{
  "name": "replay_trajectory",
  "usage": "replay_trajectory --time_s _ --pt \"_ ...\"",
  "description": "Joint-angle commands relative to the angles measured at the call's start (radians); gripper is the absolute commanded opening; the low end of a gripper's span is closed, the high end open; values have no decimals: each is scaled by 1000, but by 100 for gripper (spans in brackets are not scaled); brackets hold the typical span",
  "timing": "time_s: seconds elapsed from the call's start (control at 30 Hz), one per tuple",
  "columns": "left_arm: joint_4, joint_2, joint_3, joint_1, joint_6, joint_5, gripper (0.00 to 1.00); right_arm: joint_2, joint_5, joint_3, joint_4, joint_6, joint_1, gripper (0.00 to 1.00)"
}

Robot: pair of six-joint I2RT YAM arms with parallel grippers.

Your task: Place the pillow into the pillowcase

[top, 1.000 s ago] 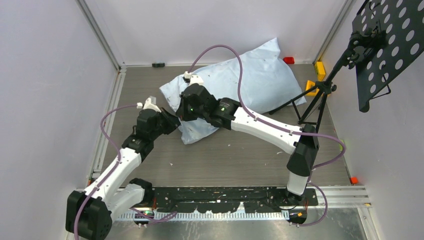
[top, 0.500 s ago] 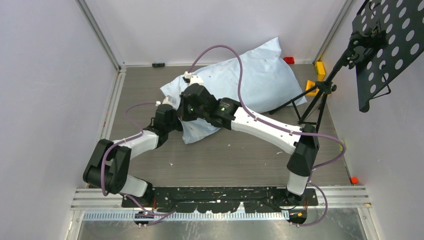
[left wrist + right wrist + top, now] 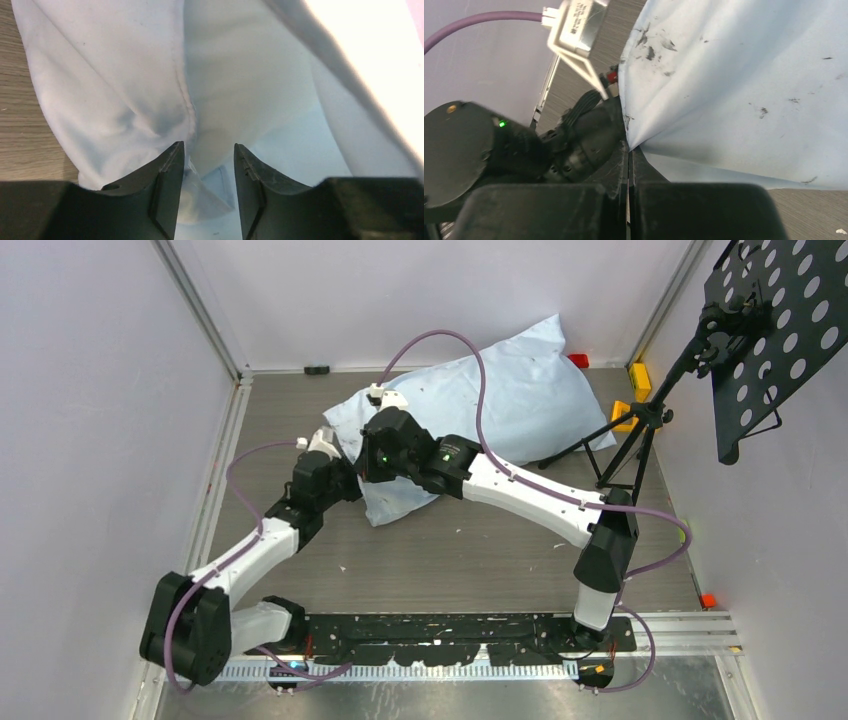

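Overhead view: the light blue pillowcase lies diagonally on the wood-grain table. Its far corner is up near the back wall and its near-left end is at the two grippers. It looks plump and filled, with small dark smudges on the cloth. The pillow does not show as a separate thing here.

Right gripper: fingers pressed together, pinching a gathered edge of the pillowcase, with the cloth fanning up and right from the pinch. The left arm's wrist sits just to the left of it in this view.

Left gripper: fingers apart, pointed into the near-left end of the case. A stitched hem runs down into the gap between them and a small fold of cloth lies there, but neither pad is visibly pressing it. Paler cloth lies right of the hem; I cannot tell whether it is pillow or the case's inner side.

A black tripod stand carrying a perforated panel stands at the table's right side, touching the case's right edge.
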Motion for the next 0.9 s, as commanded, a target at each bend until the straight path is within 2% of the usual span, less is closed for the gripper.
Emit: replay_trajectory --time_s 0.0,0.1,0.33,0.47,0.53,0.67,0.87 --pt "-75 -94 -25 -7 58 -33 44 -58 8 -3 54 -3 -1 0" --pt "-118 -134 -34 -7 70 -55 44 -63 13 -11 54 -7 -1 0" --pt "-236 -239 -47 -7 92 -117 28 -69 17 -24 55 -10 -3 0" --pt "-369 -300 -21 -7 104 -204 8 -57 22 -19 47 -13 -4 0" --pt "-454 -321 -1 -7 101 -251 1 -41 24 -1 37 -18 -4 0" --pt "-623 -361 33 -7 84 -343 0 36 25 65 5 -39 -6 0" --pt "-807 -457 95 -7 97 -460 0 236 19 136 -9 -43 -12 0"
